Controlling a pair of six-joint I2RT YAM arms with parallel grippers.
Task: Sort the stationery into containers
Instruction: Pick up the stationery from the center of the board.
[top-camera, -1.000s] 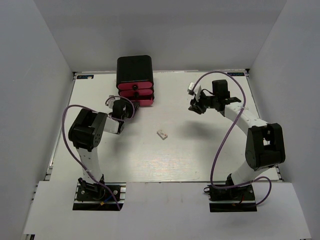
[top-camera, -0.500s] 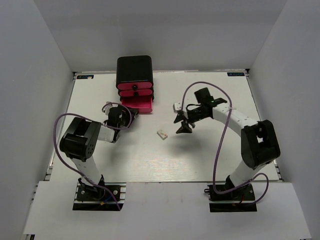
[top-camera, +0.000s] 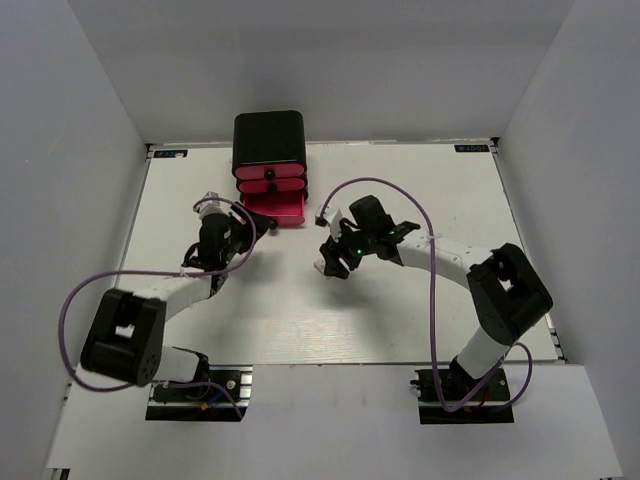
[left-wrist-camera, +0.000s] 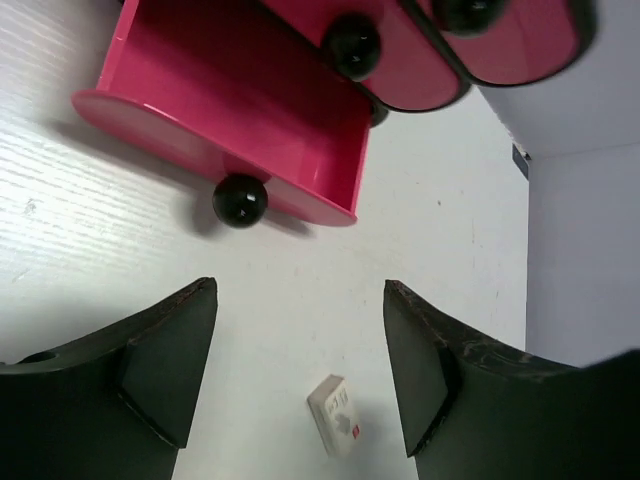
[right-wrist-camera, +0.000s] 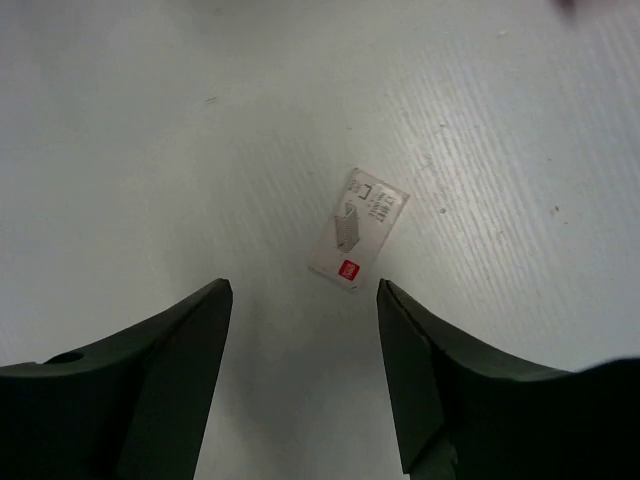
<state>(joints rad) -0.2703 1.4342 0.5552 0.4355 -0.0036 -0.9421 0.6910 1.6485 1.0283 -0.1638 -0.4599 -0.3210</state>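
Observation:
The black cabinet (top-camera: 268, 135) stands at the back left with three pink-red drawers. Its bottom drawer (top-camera: 283, 209) is pulled out; in the left wrist view (left-wrist-camera: 230, 120) the part that shows holds nothing. My left gripper (top-camera: 257, 228) is open and empty, a little short of that drawer's black knob (left-wrist-camera: 240, 200). The white eraser (right-wrist-camera: 358, 235) lies flat on the table just ahead of my open right gripper (right-wrist-camera: 303, 292), which hovers over it (top-camera: 335, 262). The eraser also shows in the left wrist view (left-wrist-camera: 335, 430). No pens are in view.
The white table (top-camera: 420, 300) is walled by grey panels on three sides. Purple cables loop above both arms. The two upper drawers (left-wrist-camera: 500, 40) are shut.
The bottom drawer has been pulled open, and my left gripper now stands apart from its knob. My right arm swung left and toward me from the back right to above the eraser.

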